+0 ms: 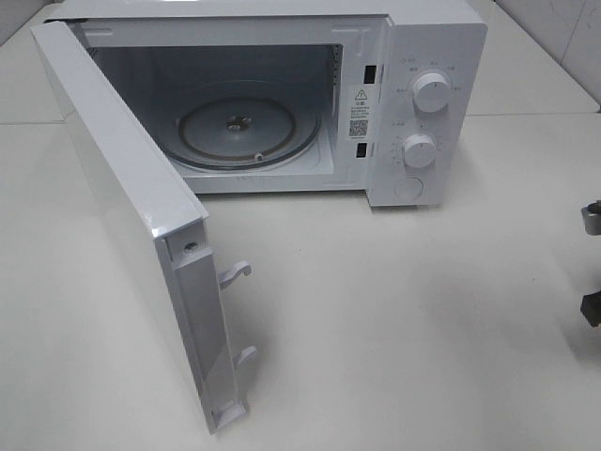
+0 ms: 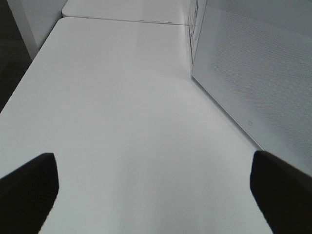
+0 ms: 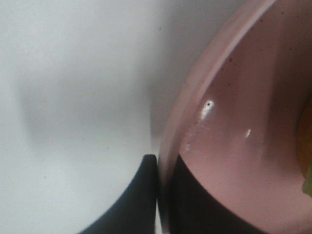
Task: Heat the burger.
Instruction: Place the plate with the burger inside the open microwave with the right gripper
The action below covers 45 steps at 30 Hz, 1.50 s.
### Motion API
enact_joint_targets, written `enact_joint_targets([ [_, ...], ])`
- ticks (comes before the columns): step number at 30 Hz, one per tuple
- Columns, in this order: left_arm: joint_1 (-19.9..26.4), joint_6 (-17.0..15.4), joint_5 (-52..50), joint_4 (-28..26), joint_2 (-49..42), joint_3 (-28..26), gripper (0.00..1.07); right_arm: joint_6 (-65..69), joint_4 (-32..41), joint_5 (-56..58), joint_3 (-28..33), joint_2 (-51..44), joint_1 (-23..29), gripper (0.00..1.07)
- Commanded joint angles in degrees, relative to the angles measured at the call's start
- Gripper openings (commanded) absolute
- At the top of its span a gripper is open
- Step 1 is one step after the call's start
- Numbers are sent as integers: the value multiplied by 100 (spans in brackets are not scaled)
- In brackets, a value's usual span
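Note:
In the right wrist view my right gripper [image 3: 163,168] is shut on the rim of the pink plate [image 3: 234,126], with one dark finger [image 3: 129,204] outside the rim and the other inside. A tan-orange sliver of the burger [image 3: 308,139] shows on the plate at the frame's edge; the rest of it is out of view. My left gripper [image 2: 156,192] hangs open over bare white table, nothing between its fingertips [image 2: 29,190]. The white microwave [image 1: 427,56] stands at the back of the table with its door [image 1: 131,207] swung wide open and the glass turntable [image 1: 246,127] bare.
The open door juts forward on the left side of the table, and the left wrist view shows its outer face [image 2: 253,78] close by. Dark parts of the right arm [image 1: 592,305] show at the right edge. Two knobs [image 1: 430,91] sit on the microwave's front panel.

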Motion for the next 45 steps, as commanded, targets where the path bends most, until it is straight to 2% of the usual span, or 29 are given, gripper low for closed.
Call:
enact_joint_targets([
  [1,6,-6,-29,-40,-17,-6,100,344,-350,143,229,-338,183,0],
  [10,6,-6,-29,-40,-17,-6,100,888,-951,361,596,-1003,802,0],
  [14,6,-6,-29,-40,-17,-6,100,1192,-1329,665,768,-1358,1346,0],
  [18,6,-6,-29,-40,-17,-6,100,1226,-1404,665,882,-1604,1707,0],
  [20,6,-6,-29,-40,-17,-6,100,1220,-1409,739,974,-1805,2166,0],
  [21,6,-6,-29,-40,-17,-6,100,1220,-1409,739,974,-1805,2166,0],
  [23,6,-6,-29,-40,-17,-6,100,1043,-1409,831,1100,-2028,2693,0],
  [26,6,-6,-29,-40,-17,-6,100,980,-1415,814,1123,-2080,2830,0],
  [27,6,-6,-29,-40,-17,-6,100,888,-1444,796,1152,-2160,3083,0],
  [31,6,-6,-29,-40,-17,-6,100,756,-1461,751,1152,-2229,3352,0],
  [33,6,-6,-29,-40,-17,-6,100,470,-1432,653,1157,-2240,3776,0],
  [36,6,-6,-29,-40,-17,-6,100,350,-1432,625,1157,-2240,3902,0],
  [38,6,-6,-29,-40,-17,-6,100,-212,-1432,481,1157,-2240,4286,0],
  [45,6,-6,-29,-40,-17,-6,100,-819,-1381,372,1157,-2240,4578,1],
])
